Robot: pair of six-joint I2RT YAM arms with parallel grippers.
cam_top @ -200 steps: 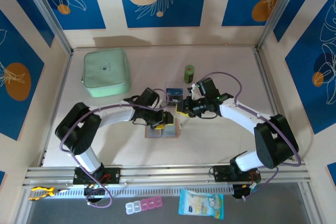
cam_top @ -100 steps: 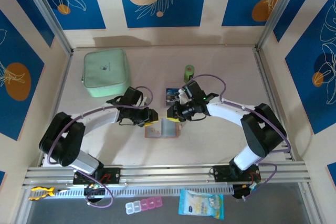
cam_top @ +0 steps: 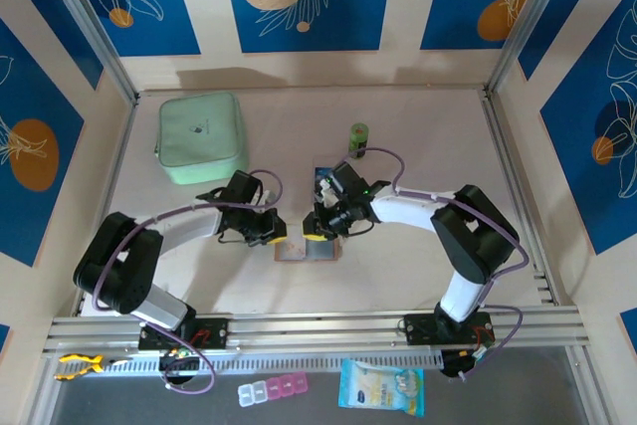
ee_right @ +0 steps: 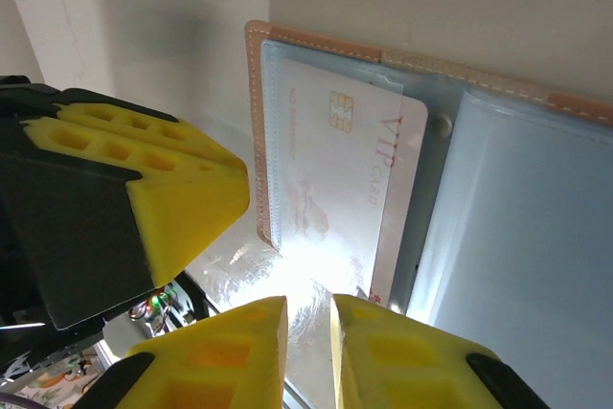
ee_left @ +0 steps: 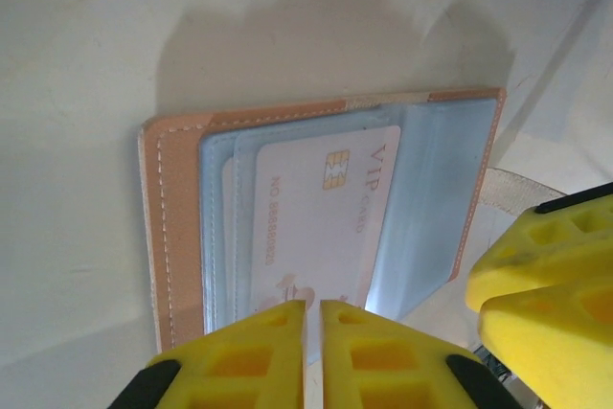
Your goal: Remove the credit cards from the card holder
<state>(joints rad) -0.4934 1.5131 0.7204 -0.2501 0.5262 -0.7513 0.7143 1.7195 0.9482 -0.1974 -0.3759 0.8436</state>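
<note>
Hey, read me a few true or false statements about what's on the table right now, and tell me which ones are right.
1. The card holder lies open. True.
2. The white card in its pocket shows a chip and the letters VIP. True.
3. The mint-green case sits to the right of the green cylinder. False: in the top view the case is well to its left.
4. No card lies outside the holder. False: a dark blue card lies loose just beyond it.
5. Both hands hang far from the holder. False: the left hand and the right hand are both right at it.
</note>
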